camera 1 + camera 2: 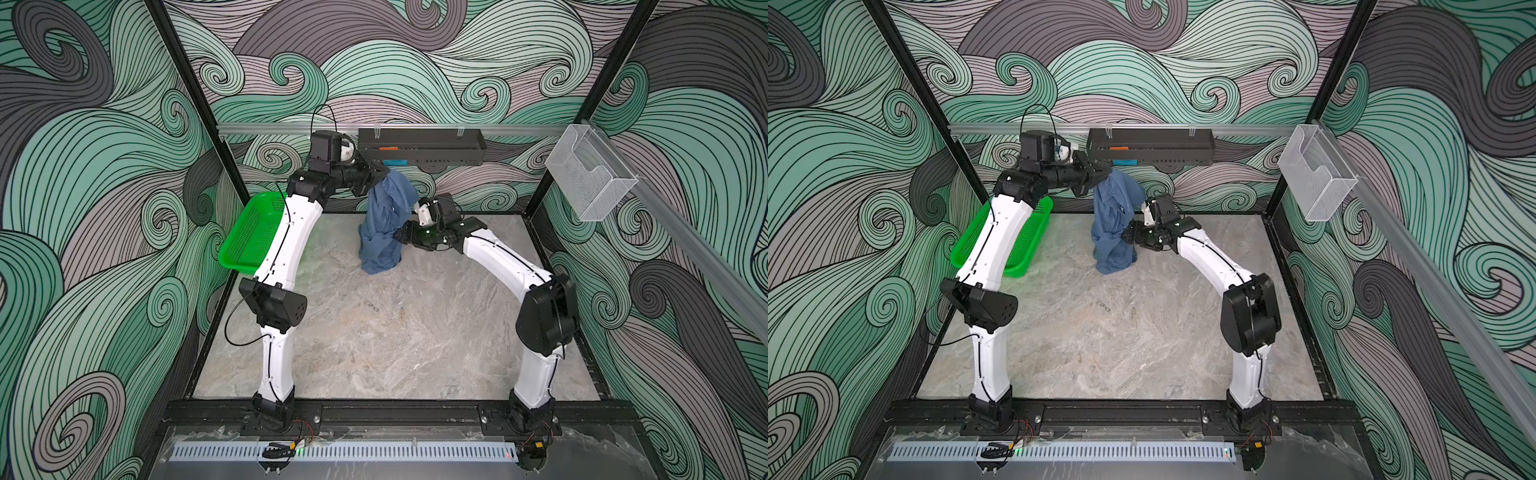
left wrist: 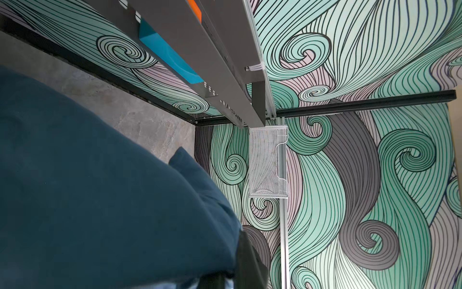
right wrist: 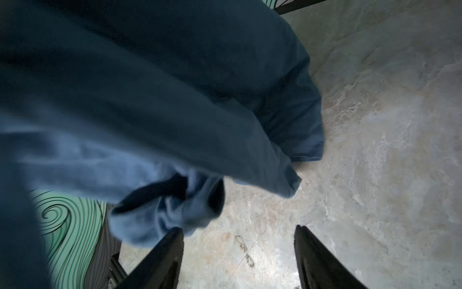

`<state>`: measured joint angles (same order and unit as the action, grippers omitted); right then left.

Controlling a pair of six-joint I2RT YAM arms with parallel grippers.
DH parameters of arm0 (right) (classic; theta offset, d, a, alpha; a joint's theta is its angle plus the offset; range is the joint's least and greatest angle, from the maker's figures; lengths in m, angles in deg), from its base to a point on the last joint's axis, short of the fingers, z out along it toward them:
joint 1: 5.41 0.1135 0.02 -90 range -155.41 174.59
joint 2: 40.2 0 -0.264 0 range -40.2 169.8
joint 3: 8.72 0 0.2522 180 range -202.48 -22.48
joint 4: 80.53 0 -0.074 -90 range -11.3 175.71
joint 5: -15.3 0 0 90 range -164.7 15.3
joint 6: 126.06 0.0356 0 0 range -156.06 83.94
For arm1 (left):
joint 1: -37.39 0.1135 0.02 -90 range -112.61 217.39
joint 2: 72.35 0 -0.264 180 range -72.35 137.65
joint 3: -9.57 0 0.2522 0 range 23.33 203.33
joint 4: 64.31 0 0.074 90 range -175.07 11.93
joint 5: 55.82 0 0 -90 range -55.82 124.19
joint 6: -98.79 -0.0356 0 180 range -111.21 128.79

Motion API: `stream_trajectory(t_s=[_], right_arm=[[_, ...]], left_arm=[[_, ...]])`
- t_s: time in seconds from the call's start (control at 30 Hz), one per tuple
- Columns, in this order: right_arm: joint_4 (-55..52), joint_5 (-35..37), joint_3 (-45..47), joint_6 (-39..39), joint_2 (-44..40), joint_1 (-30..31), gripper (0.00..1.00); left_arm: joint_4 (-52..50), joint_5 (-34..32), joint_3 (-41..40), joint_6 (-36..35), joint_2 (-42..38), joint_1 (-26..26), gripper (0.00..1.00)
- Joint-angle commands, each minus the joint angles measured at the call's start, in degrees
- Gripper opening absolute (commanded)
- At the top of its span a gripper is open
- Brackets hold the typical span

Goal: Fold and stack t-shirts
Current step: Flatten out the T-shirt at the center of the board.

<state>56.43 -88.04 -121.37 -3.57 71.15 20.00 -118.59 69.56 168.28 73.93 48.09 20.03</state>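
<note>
Nothing is folded yet: the t-shirt (image 1: pixel 384 224) is held bunched in the clamped left fingers (image 1: pixel 372 176); the right fingers (image 1: pixel 402 237) are spread wide, empty. Spreading, folding, stacking remain.

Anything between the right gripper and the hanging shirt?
Nothing visible. The t-shirt hangs from the shut left gripper, lower end on the table. The open right gripper sits right beside it; in the right wrist view a fold overlaps one fingertip, and only bare table shows between the jaws.

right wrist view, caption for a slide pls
Open right pincer close to the hanging slate-blue t-shirt over the marble table.
</note>
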Motion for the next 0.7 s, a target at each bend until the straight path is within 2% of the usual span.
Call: stream_trajectory(t_s=[0.0,0.1,0.2,0.37,0.47,0.57,0.67], right_arm=[[-0.29,2.15,-2.05,-1.59,4.16,-1.26,0.72],[0.57,1.79,-2.18,-1.52,6.23,-2.35,0.71],[1.27,1.10,-2.82,-0.89,6.88,-2.73,0.64],[1.02,-0.91,-1.26,3.28,1.58,-2.84,0.63],[3.42,-3.70,3.94,9.09,-3.93,-2.86,0.63],[14.78,-9.41,12.82,19.03,-8.47,-2.72,0.63],[23.28,-10.93,17.72,26.71,-9.51,-2.56,0.63]], left_arm=[[5.33,2.39,1.36,3.38,0.27,0.92,0.00],[6.04,3.27,2.54,4.98,0.88,1.24,0.00],[5.13,4.17,2.98,4.55,1.11,1.37,0.00],[5.48,4.65,1.04,3.87,0.52,2.03,0.00],[7.14,4.89,0.34,4.78,0.88,2.33,0.00],[8.33,5.40,0.43,5.60,1.67,2.51,0.00],[8.61,5.59,0.34,5.70,2.05,2.60,0.00]])
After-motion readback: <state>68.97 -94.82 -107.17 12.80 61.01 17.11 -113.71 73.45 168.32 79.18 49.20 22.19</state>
